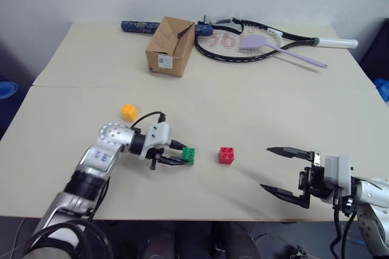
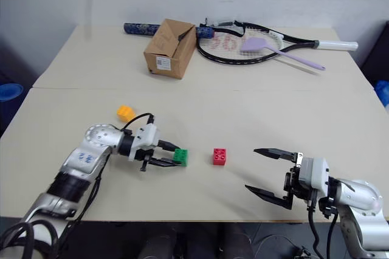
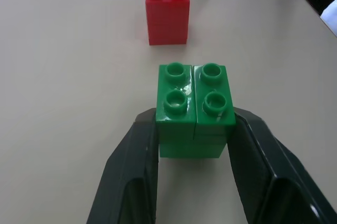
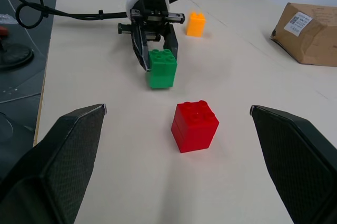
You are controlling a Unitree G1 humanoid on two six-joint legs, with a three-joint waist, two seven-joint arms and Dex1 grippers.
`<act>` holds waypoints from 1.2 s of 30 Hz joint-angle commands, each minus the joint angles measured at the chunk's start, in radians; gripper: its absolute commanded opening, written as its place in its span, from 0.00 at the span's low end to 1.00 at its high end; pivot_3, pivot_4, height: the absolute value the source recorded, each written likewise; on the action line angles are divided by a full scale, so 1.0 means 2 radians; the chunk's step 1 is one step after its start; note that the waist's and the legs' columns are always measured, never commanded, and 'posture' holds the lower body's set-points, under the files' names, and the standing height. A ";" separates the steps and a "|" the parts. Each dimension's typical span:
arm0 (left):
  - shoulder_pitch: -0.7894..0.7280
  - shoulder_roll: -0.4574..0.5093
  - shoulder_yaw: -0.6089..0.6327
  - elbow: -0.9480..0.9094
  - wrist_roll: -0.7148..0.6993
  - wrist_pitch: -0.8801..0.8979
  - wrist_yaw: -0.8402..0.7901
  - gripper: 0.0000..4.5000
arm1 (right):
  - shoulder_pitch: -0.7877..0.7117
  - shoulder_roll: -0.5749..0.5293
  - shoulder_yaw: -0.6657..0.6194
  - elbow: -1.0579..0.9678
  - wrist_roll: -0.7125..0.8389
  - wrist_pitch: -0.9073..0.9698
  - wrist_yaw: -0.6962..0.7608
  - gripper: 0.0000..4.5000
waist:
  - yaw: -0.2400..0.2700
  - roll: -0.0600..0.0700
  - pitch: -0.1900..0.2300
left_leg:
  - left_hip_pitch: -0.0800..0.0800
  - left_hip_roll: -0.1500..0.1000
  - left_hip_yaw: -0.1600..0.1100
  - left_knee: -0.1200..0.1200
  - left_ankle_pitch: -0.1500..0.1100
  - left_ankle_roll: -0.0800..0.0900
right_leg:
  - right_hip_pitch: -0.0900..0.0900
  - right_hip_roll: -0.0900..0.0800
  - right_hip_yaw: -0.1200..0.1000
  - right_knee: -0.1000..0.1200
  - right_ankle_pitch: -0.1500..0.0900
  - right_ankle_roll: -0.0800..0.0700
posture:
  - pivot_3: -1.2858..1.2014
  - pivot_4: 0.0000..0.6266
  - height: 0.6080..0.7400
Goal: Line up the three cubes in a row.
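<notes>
So the left gripper has its two black fingers clamped on the sides of the small green plastic studded brick — the left wrist view shows the fingers pressed flat against both flanks of it, studs facing up. Whether the green brick is resting on the beige tabletop or held just off it, I can't tell.

The small red plastic studded brick sits just to the right of the green one, near it but with a clear gap, roughly level with it across the table. The little orange-yellow studded brick is off on its own, further back and to the left, behind the left arm, well apart from the other two.

The right gripper hangs over the table's front right part with its jaws spread wide and nothing between them — pointing towards the red brick but apart from it.

At the back of the table: a brown cardboard box, a black-framed racket with a lilac plastic spoon-shaped thing lying across it, and a dark blue patterned tube behind the box.
</notes>
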 commanded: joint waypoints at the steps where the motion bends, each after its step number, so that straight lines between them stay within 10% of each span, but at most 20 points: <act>1: -0.011 -0.008 0.000 0.016 0.007 -0.015 0.000 0.33 | 0.013 -0.001 -0.019 -0.035 0.007 0.005 -0.020 1.00 | 0.001 0.000 0.000 | 0.000 0.000 0.000 0.000 0.000 0.000 | 0.000 0.000 0.000 0.000 0.000 0.000 | 0.52 0.24 1.00; 7: -0.006 -0.007 0.001 0.011 0.003 -0.006 -0.021 0.33 | 0.020 -0.003 -0.018 -0.046 0.008 0.009 -0.032 1.00 | 0.000 0.000 0.000 | 0.000 0.000 0.000 0.000 0.000 0.000 | 0.000 0.000 0.000 0.000 0.000 0.000 | 0.52 0.24 1.00; 16: 0.030 0.027 0.054 -0.046 -0.022 0.013 -0.015 0.95 | -0.013 -0.005 -0.004 -0.027 0.004 0.015 -0.035 1.00 | 0.000 0.000 0.000 | 0.000 0.000 0.000 0.000 0.000 0.000 | 0.000 0.000 0.000 0.000 0.000 0.000 | 0.52 0.24 1.00; 24: 0.227 0.138 0.241 -0.162 -0.104 0.051 0.016 0.95 | -0.022 0.001 -0.015 -0.015 0.009 0.017 -0.040 1.00 | -0.012 0.000 0.000 | 0.000 0.001 -0.001 -0.001 0.000 0.000 | 0.000 -0.001 0.000 0.000 0.000 0.000 | 0.52 0.24 1.00; 36: 0.360 0.019 0.509 -0.172 -0.211 0.123 0.262 0.97 | -0.036 0.031 -0.019 -0.049 0.035 0.051 -0.109 1.00 | -0.003 0.000 0.000 | 0.001 0.000 -0.003 -0.001 -0.001 0.001 | 0.002 -0.004 -0.001 -0.001 0.000 0.000 | 0.52 0.24 1.00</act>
